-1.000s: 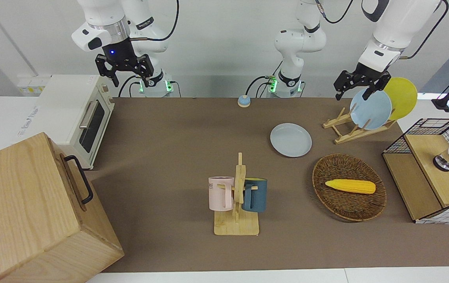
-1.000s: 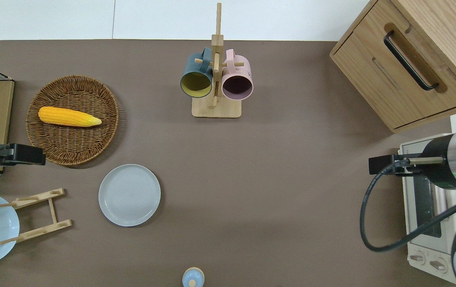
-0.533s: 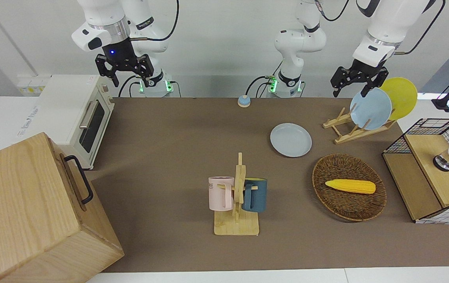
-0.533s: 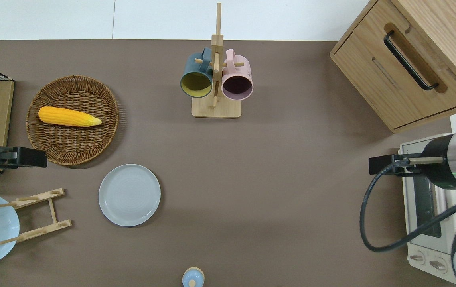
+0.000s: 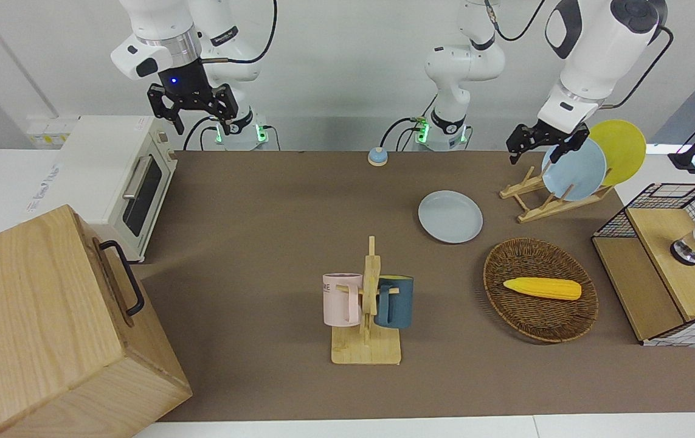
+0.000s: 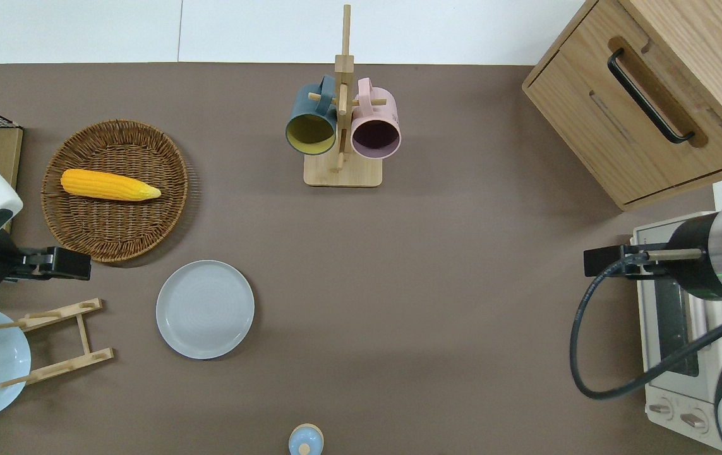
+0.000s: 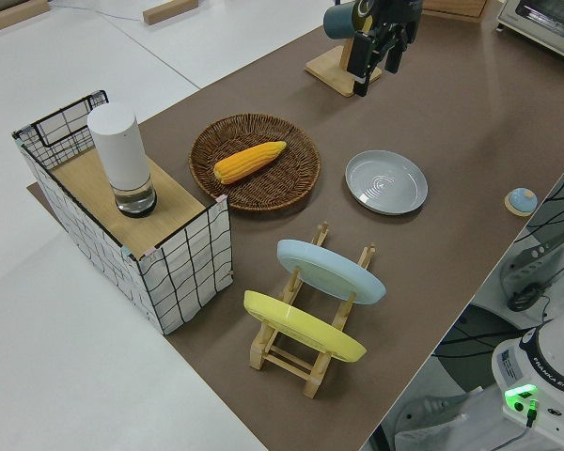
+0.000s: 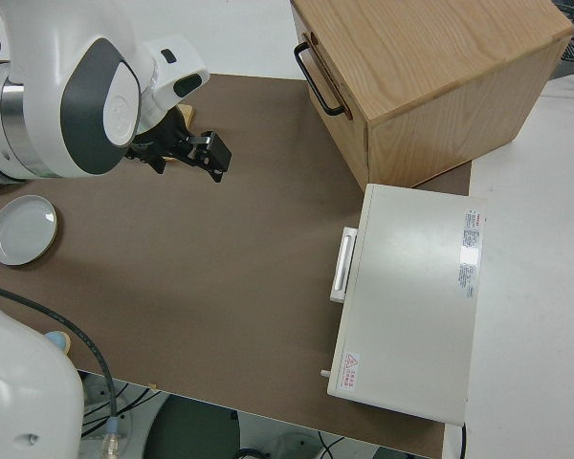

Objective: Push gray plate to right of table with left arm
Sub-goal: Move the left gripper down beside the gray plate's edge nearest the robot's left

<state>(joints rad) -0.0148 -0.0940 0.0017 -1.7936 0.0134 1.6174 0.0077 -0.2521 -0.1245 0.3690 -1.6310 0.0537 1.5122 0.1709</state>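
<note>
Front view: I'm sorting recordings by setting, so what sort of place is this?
Likely a robotics lab staged as a kitchen: a brown-matted table holds a toaster oven, a mug rack and plates, below two mounted arms against bare white walls.

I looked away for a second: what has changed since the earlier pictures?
The left gripper has lowered slightly, still by the plate rack, nothing in its open fingers. The plate has not moved, and the right arm stays parked.

Gray plate (image 6: 204,309) flat on table (image 6: 436,303), untouched.
</note>
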